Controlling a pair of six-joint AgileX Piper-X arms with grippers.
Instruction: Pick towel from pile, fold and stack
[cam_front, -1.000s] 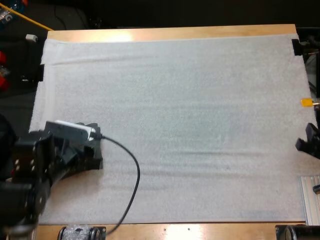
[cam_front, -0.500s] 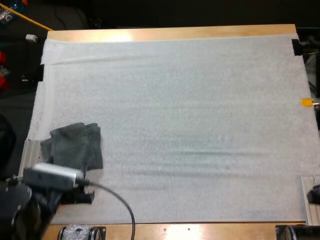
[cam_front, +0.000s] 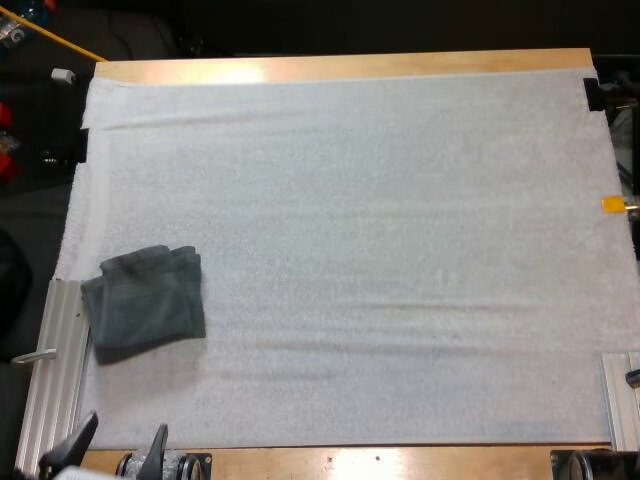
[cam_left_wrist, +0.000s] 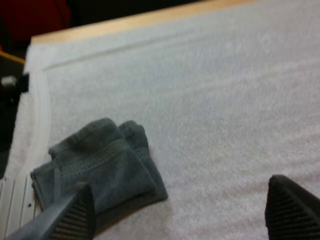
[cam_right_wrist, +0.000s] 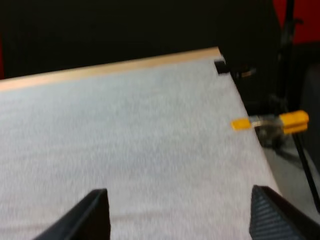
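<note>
The left jaws are held wide open and empty at the counter's (cam_front: 340, 66) near left edge, nearer than the towel (cam_front: 145, 303). The right jaws are likewise spread apart with nothing gripped, facing bare mat (cam_front: 380, 250) toward its right side. The towel is laid folded on the mat's near left part.

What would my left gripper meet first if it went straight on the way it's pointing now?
Probably the bare white mat, beyond the folded dark grey-green towel that lies in line with one finger of the open left gripper; depth is unclear.
</note>
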